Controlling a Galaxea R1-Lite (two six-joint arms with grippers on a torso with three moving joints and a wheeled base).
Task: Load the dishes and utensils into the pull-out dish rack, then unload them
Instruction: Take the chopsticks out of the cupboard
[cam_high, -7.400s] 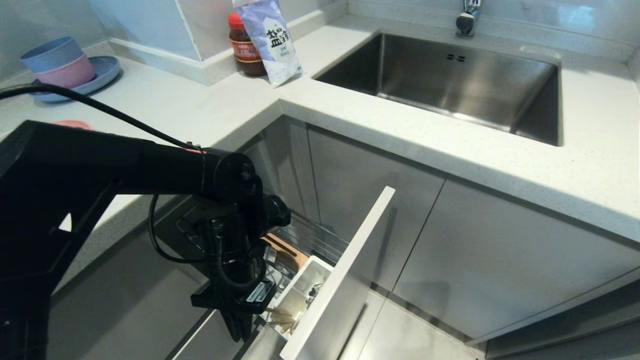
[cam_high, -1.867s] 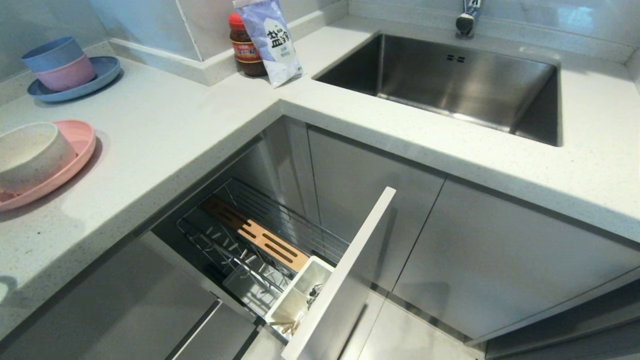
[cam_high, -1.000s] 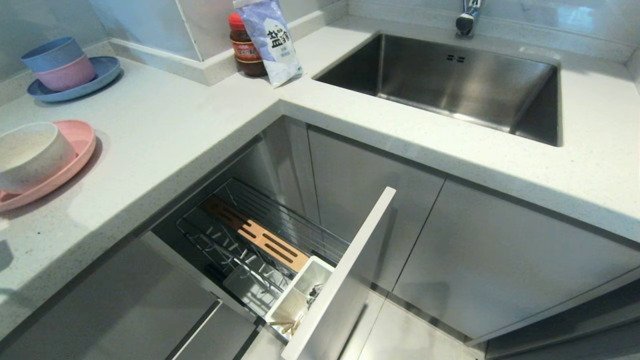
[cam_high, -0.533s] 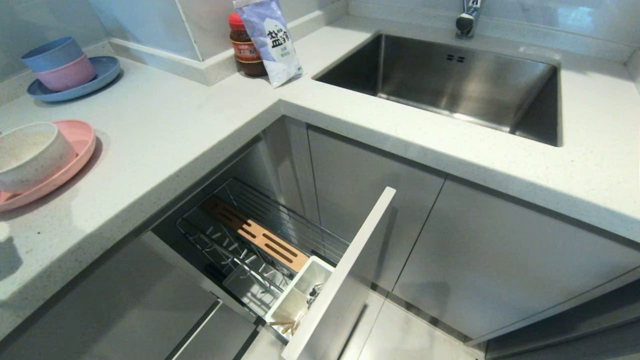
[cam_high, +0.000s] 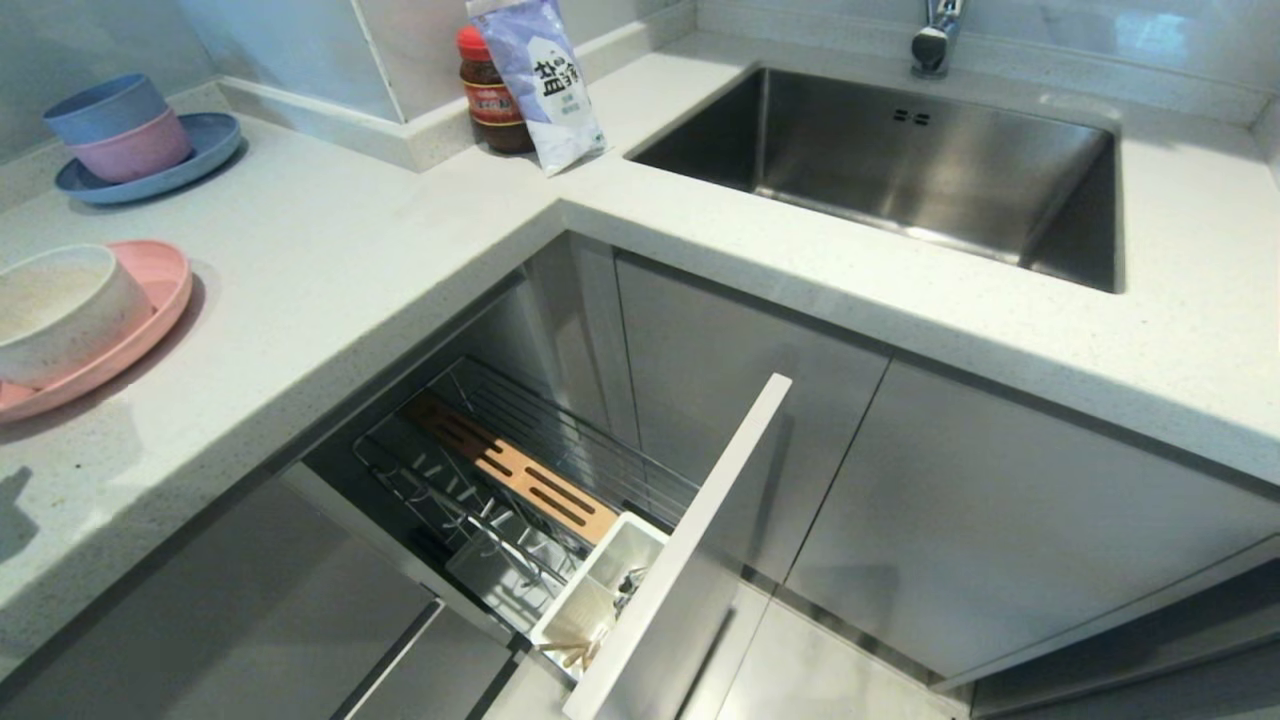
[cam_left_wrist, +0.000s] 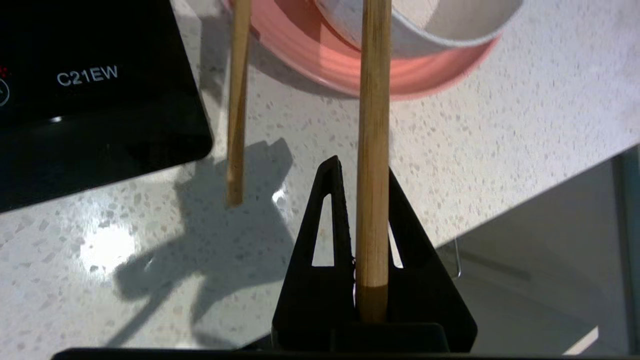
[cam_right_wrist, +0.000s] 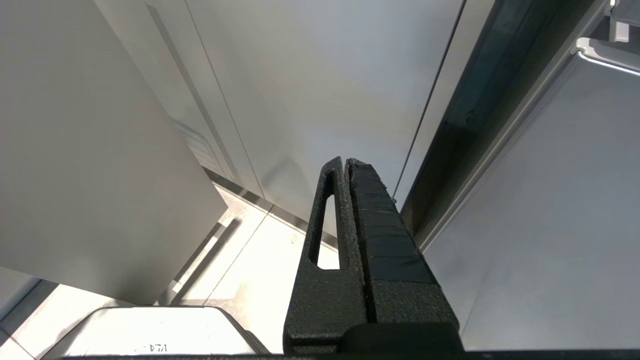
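The pull-out dish rack (cam_high: 520, 480) stands open in the lower middle of the head view, with its prongs empty. The bowl (cam_high: 55, 310) sits on the pink plate (cam_high: 150, 300) on the worktop (cam_high: 330, 250) at the left edge, so unloading seems nearly finished. In the left wrist view, the left pincer (cam_left_wrist: 367, 220) is clenched on one of the chopsticks (cam_left_wrist: 372, 150); the second stick rests beside it, over the plate's rim. The right pincer (cam_right_wrist: 347, 167) is closed and empty near the cabinet door (cam_right_wrist: 310, 90).

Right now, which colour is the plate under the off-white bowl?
Pink. The plate under the bowl shows best in the head view.
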